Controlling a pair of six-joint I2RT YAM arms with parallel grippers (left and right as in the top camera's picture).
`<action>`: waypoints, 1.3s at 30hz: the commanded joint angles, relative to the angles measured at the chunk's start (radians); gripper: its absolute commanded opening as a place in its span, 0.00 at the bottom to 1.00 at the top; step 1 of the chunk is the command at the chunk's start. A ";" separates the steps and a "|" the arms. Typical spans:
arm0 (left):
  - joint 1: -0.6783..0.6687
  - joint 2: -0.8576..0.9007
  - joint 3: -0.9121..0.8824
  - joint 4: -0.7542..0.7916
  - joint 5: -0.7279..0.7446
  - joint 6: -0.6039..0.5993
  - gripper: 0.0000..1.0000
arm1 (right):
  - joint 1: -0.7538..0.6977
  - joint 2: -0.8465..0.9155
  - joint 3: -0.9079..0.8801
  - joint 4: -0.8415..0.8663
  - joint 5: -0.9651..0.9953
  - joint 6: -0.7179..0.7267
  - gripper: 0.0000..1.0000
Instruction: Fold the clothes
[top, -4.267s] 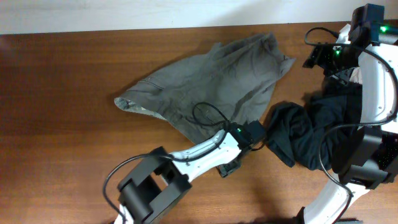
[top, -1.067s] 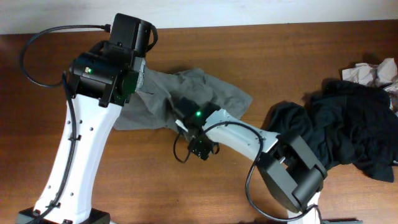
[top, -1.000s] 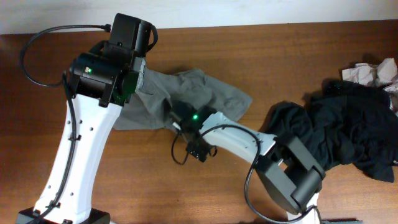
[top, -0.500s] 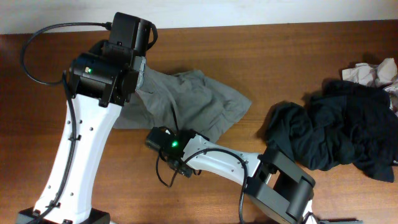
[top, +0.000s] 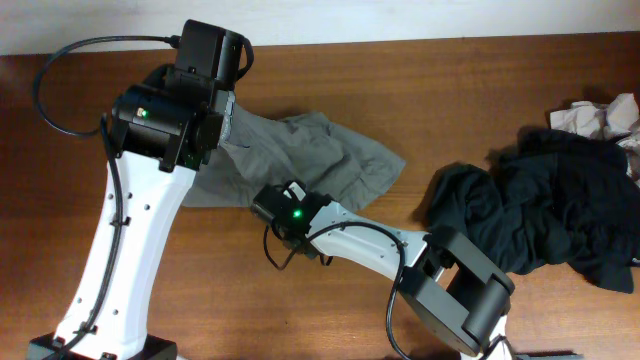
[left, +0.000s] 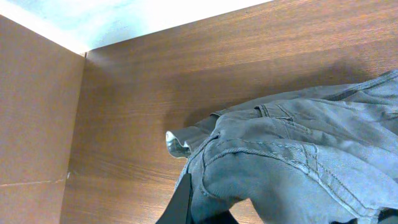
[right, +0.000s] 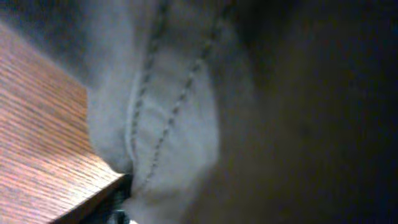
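A grey garment (top: 320, 160) lies crumpled on the wooden table (top: 450, 90), left of centre. Its upper left corner hangs from my left gripper (left: 196, 202), which is shut on the cloth; one dark finger (left: 182, 200) shows against the fold. That gripper sits under the left arm's wrist (top: 185, 95) in the overhead view. My right gripper (top: 268, 203) is at the garment's lower edge. Its wrist view is filled by blurred grey cloth (right: 168, 112) with a stitched seam, and its jaws are mostly hidden. A pile of black clothes (top: 540, 220) lies at the right.
A crumpled pale cloth (top: 600, 115) sits at the far right edge, behind the black pile. The right arm (top: 380, 245) stretches low across the table from its base at the bottom right. The left arm's white column (top: 120, 260) stands at the left.
The right gripper came down and moved left to the garment's lower edge. The left gripper closed on the cloth and rose.
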 joint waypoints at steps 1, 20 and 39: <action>0.003 -0.015 0.008 0.006 -0.011 0.016 0.00 | -0.003 -0.017 -0.008 0.002 0.032 0.040 0.57; 0.005 -0.025 0.017 0.006 -0.035 0.016 0.00 | -0.111 -0.165 -0.028 -0.099 0.047 0.225 0.04; 0.003 -0.157 0.405 -0.078 0.098 0.043 0.00 | -0.488 -0.993 0.220 -0.174 -0.062 -0.017 0.04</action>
